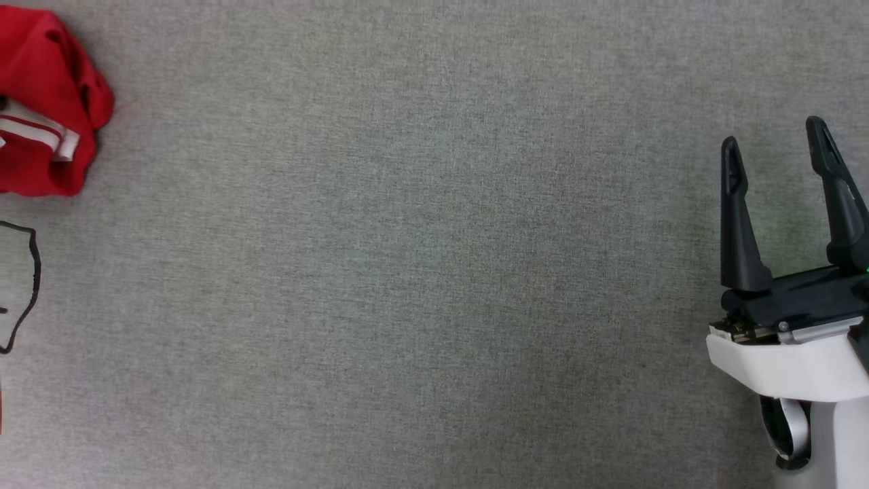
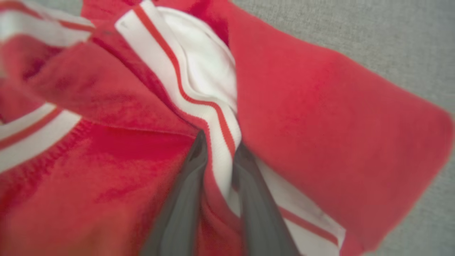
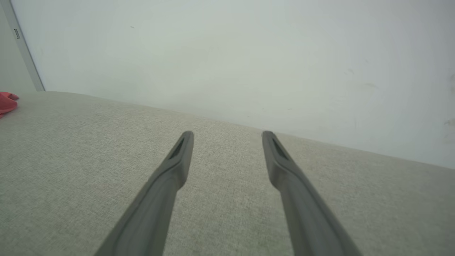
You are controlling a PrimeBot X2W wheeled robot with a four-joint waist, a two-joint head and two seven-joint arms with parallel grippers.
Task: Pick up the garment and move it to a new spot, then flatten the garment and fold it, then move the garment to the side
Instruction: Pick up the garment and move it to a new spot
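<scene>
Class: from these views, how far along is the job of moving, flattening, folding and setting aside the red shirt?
Done: nothing yet; the garment lies crumpled at the head view's left edge. In hand: the left jaws pinch its striped trim. Left: moving, flattening, folding, setting aside; the right jaws stand open over the grey surface.

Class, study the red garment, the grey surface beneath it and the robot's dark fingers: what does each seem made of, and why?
Garment: soft knit cloth, matt; it creases, and its striped trim looks ribbed. Surface: woven fabric, probably upholstery; fine speckled weave. Fingers: likely hard plastic, smooth dull sheen.
</scene>
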